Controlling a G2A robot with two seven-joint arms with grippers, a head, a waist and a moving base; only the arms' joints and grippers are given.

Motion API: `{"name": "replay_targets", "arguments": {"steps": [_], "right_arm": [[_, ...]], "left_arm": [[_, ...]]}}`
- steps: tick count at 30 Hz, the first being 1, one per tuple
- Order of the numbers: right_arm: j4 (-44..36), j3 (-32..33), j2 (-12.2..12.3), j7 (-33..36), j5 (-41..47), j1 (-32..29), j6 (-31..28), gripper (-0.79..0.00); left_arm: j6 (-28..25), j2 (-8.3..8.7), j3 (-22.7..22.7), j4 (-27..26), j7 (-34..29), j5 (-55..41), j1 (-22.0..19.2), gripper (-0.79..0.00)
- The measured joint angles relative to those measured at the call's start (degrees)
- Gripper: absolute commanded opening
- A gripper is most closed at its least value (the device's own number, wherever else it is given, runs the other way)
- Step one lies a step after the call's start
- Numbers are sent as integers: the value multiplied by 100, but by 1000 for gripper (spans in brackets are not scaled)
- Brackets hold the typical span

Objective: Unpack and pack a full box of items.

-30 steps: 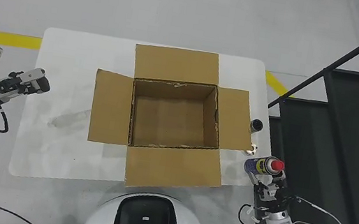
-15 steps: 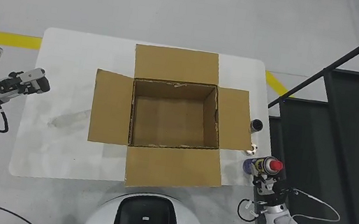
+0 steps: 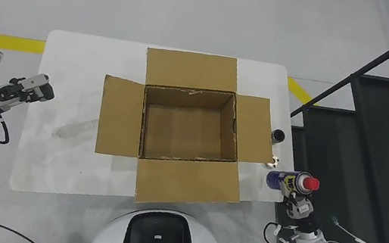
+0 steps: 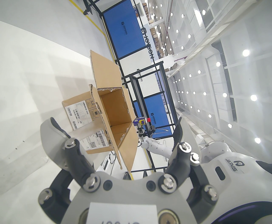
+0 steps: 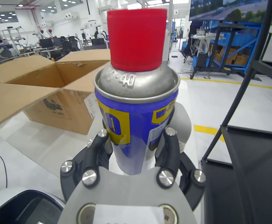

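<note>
We are holding the spray can [image 5: 136, 89], right pincer [image 5: 137, 136] clamped low on it, off the bench [image 3: 67, 101] edge; the open box [image 3: 189, 132] is sitting to that pincer's left, so we are judging a lift over the flap [image 3: 253, 129] wise; left pincer [image 4: 115, 125] gaping

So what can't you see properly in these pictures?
- Top view: small dark thing beside a flap of the box, too small to name.
- Right wrist view: bottom of the spray can, hidden by fingers of the right gripper.
- Right wrist view: floor of the box, hidden behind its own flap.
</note>
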Motion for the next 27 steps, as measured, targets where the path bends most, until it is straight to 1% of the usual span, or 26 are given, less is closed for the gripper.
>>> {"name": "replay_targets", "arguments": {"steps": [4, 7, 11, 15, 20, 27], "right_arm": [[-1103, 396, 101, 261, -154, -462, 177, -785], [-1929, 597, 123, 444, -353, -711, 658, -785], [-2756, 514, 80, 899, -533, -836, 1351, -785], [-3234, 263, 52, 1430, -747, -757, 1479, -785], [-3476, -146, 12, 1998, -1024, -491, 1487, -785], [-3729, -434, -18, 2288, -1204, -376, 1529, -785]], "left_arm": [[0, 0, 0, 0, 0, 0, 0, 0], [0, 0, 0, 0, 0, 0, 0, 0], [0, 0, 0, 0, 0, 0, 0, 0], [0, 0, 0, 0, 0, 0, 0, 0], [0, 0, 0, 0, 0, 0, 0, 0], [0, 0, 0, 0, 0, 0, 0, 0]]}}
